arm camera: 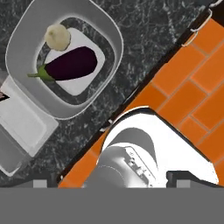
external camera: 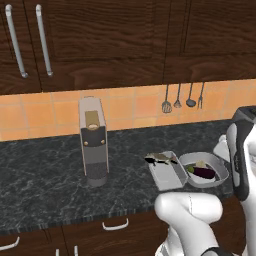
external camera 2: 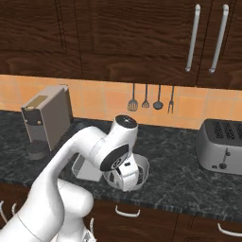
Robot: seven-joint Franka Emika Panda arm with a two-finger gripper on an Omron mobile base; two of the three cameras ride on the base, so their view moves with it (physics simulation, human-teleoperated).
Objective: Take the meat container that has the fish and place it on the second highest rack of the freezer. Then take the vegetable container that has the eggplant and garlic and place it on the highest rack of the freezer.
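Where the black marbled counter (external camera: pixel 50 170) meets its front edge, two grey containers sit side by side, touching or nearly so. The rectangular meat container (external camera: pixel 166 172) holds the fish (external camera: pixel 161 159), which lies at its far end with the tail reaching past the rim. Just to its right, the rounded vegetable container (external camera: pixel 215 176) holds the eggplant (arm camera: pixel 72 64), dark purple with a green stem, and the garlic (arm camera: pixel 57 36), an off-white bulb touching or just beside the eggplant's stem end. In the hand view the vegetable container (arm camera: pixel 65 57) lies at upper left, with a corner of the meat container (arm camera: pixel 19 127) beside it.

The gripper (arm camera: pixel 113 186) hangs above the counter edge near the vegetable container, grasping nothing. Its dark fingertips (arm camera: pixel 40 183) stand far apart at the bottom of the hand view; jaws spread wide, though the tips are partly cut off there. In the right base view the arm's wrist covers much of the vegetable container (external camera 2: pixel 144 170).

Further out: a coffee machine (external camera: pixel 93 142) stands upright on the counter, well left of the containers. A toaster (external camera 2: pixel 222 146) sits to the right. Four utensils (external camera: pixel 182 99) hang on the orange tiled wall (external camera: pixel 45 112), below dark wood cabinets (external camera: pixel 110 40) with bar handles.
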